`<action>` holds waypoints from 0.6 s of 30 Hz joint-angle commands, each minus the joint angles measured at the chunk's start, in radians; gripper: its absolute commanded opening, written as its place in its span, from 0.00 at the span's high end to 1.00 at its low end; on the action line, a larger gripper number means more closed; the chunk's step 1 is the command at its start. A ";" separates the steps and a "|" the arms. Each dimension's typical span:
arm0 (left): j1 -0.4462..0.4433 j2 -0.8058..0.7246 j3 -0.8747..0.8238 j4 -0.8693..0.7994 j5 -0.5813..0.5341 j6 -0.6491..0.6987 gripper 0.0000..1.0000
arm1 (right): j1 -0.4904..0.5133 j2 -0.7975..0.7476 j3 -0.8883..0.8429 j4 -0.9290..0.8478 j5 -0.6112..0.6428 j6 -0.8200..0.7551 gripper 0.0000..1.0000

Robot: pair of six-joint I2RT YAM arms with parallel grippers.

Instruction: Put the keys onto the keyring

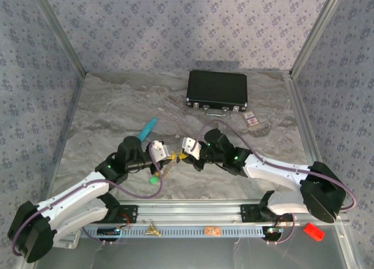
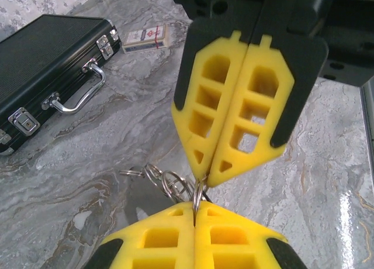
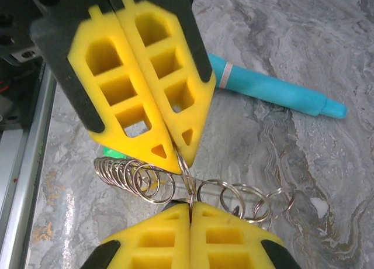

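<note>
Lying beyond keyring (image 3: 143,181): teal tube (image 3: 274,90), case (image 1: 217,89).

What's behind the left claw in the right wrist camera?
A teal tube lies on the table behind the left claw; the claw, shut on the keyring, covers one end.

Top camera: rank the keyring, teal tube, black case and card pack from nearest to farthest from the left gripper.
1. keyring: pinched in the left gripper, right at its tips.
2. teal tube: just beyond the gripper, slightly to its left.
3. black case: far back, near the centre.
4. card pack: right of the case's front edge; only a little farther than the case.
</note>
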 commanded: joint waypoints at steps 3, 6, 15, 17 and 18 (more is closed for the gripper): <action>0.004 -0.023 0.005 0.093 -0.003 -0.022 1.00 | 0.022 0.008 0.023 -0.031 0.015 -0.022 0.85; 0.004 -0.022 0.001 0.094 0.000 -0.023 1.00 | 0.008 -0.014 0.006 -0.003 0.015 -0.001 0.74; 0.003 -0.023 -0.004 0.098 0.023 -0.026 1.00 | -0.024 -0.031 -0.010 0.076 -0.023 0.057 0.69; 0.003 -0.023 -0.003 0.103 0.026 -0.029 1.00 | -0.024 -0.020 -0.007 0.084 -0.031 0.060 0.70; 0.003 -0.024 -0.004 0.104 0.028 -0.030 1.00 | -0.024 -0.014 -0.004 0.091 -0.036 0.062 0.71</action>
